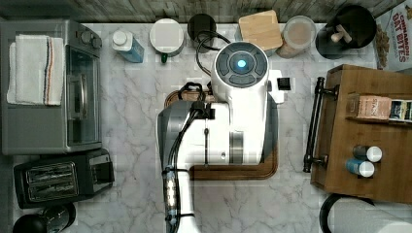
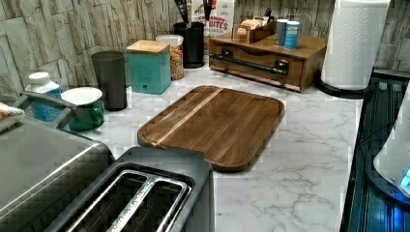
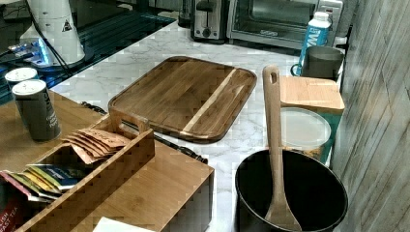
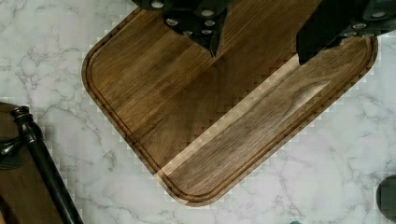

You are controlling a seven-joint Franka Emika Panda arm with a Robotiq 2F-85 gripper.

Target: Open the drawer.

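Note:
The drawer (image 2: 255, 54) is the front of a brown wooden box unit (image 1: 374, 131) at the top view's right, and it sits flush with the box. Its long black bar handle (image 1: 313, 124) runs along the front on two brackets and shows again as the handle (image 2: 251, 63), the handle (image 3: 180, 145) and the handle (image 4: 46, 172). My gripper (image 4: 258, 56) hangs open above the wooden cutting board (image 4: 210, 121), with nothing between its fingers and well apart from the handle. In the top view the white arm (image 1: 233, 116) covers most of the cutting board (image 1: 233, 172).
A grey toaster oven (image 1: 48, 87) and a black toaster (image 1: 58, 177) stand at the top view's left. Cups, a teal canister (image 2: 149, 67) and a black utensil pot (image 3: 290, 193) line the back wall. A paper towel roll (image 2: 355, 41) stands beside the box unit. Tins and tea packets sit on the box.

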